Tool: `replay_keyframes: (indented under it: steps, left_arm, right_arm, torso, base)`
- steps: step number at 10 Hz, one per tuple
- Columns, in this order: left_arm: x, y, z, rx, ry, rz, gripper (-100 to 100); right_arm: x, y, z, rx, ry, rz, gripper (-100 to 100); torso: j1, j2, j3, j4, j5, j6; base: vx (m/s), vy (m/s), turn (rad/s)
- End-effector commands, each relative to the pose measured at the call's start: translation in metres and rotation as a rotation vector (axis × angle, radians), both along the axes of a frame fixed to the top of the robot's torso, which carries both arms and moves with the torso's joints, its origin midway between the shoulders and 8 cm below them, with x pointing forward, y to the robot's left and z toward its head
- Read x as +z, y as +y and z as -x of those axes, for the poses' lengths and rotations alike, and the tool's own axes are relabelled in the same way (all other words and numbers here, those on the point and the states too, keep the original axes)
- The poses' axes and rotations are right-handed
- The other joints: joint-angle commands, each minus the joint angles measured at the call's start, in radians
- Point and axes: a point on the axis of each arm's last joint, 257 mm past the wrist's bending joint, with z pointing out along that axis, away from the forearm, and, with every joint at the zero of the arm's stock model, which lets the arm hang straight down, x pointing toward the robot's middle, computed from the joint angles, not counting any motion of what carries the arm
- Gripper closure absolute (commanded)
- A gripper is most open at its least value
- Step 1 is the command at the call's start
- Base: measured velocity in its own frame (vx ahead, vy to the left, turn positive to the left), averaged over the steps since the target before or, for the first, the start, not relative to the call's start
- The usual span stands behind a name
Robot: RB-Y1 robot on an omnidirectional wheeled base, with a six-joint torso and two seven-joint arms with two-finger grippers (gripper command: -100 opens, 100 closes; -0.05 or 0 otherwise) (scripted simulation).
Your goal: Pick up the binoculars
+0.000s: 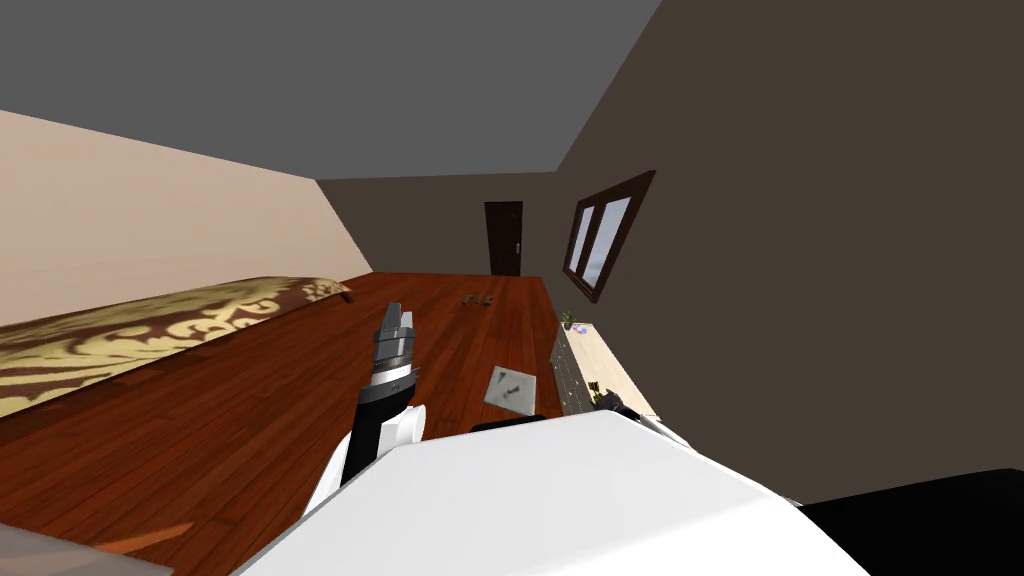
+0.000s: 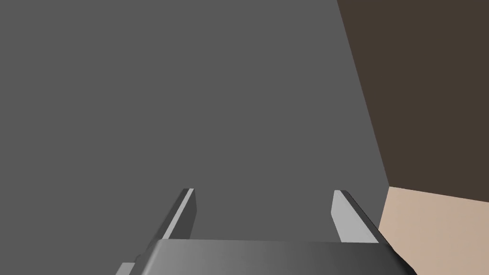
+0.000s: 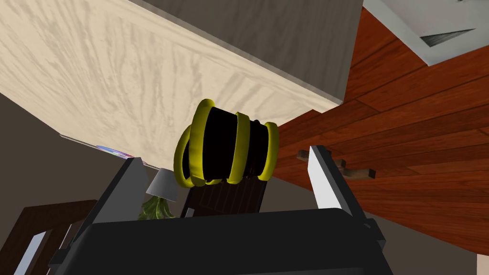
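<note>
Head cam looks fwd, about level, over red-brown plank floor; pale wood-topped desk small at right. R wrist cam sits v. close to black, yellow-ringed binoculars, sharing desk & floor w/ head cam; L wrist cam faces upward.

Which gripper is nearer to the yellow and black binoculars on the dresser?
Right. The right gripper, open, faces the binoculars from close by; the left gripper, open, is raised above the floor, far from them.
</note>
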Motion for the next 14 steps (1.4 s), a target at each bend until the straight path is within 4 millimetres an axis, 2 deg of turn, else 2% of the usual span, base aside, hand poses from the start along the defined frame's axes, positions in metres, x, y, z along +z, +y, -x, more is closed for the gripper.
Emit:
replay_keyframes:
  steps: [1, 3, 4, 8, 9, 10, 13, 14]
  left_arm:
    - [0.000, 0.000, 0.000, 0.000, 0.000, 0.000, 0]
    - [0.000, 0.000, 0.000, 0.000, 0.000, 0.000, 0]
    - [0.000, 0.000, 0.000, 0.000, 0.000, 0.000, 0]
    - [0.000, 0.000, 0.000, 0.000, 0.000, 0.000, 0]
    - [0.000, 0.000, 0.000, 0.000, 0.000, 0.000, 0]
    - [0.000, 0.000, 0.000, 0.000, 0.000, 0.000, 0]
    - [0.000, 0.000, 0.000, 0.000, 0.000, 0.000, 0]
    - [0.000, 0.000, 0.000, 0.000, 0.000, 0.000, 0]
  right_arm:
    - [0.000, 0.010, 0.000, 0.051, -0.008, 0.003, -100]
    - [0.000, 0.008, 0.000, 0.047, -0.007, 0.004, -100]
    - [0.000, 0.009, 0.000, 0.050, -0.007, 0.005, 100]
    - [0.001, 0.008, -0.001, 0.046, -0.008, 0.005, 100]
    - [0.001, 0.008, -0.001, 0.047, -0.008, 0.005, 0]
    - [0.000, 0.002, 0.000, 0.013, -0.001, 0.004, 100]
    - [0.002, -0.016, 0.000, -0.065, 0.011, 0.008, 100]
    - [0.002, -0.016, 0.000, -0.074, 0.009, 0.001, 100]
  torso:
    - [0.000, 0.000, 0.000, 0.000, 0.000, 0.000]
    - [-0.001, 0.001, 0.000, 0.000, 0.000, 0.000]
    - [-0.002, 0.004, 0.002, 0.001, 0.000, 0.000]
    - [-0.003, 0.008, 0.004, 0.001, -0.001, -0.001]
    - [-0.003, 0.008, 0.004, 0.001, -0.001, -0.001]
    - [-0.003, 0.008, 0.004, 0.001, -0.001, -0.001]
    - [-0.009, 0.015, 0.009, 0.003, -0.005, -0.005]
    - [-0.008, 0.015, 0.008, 0.003, -0.005, -0.005]
  base:
    - [0.148, 0.020, -0.306]
    - [0.076, 0.018, -0.081]
    - [0.009, 0.003, 0.002]
    - [0.001, 0.000, -0.003]
    - [0.000, 0.000, 0.000]
    - [-0.098, -0.022, 0.283]
    - [-0.184, -0.048, 0.337]
    - [-0.108, -0.018, 0.150]
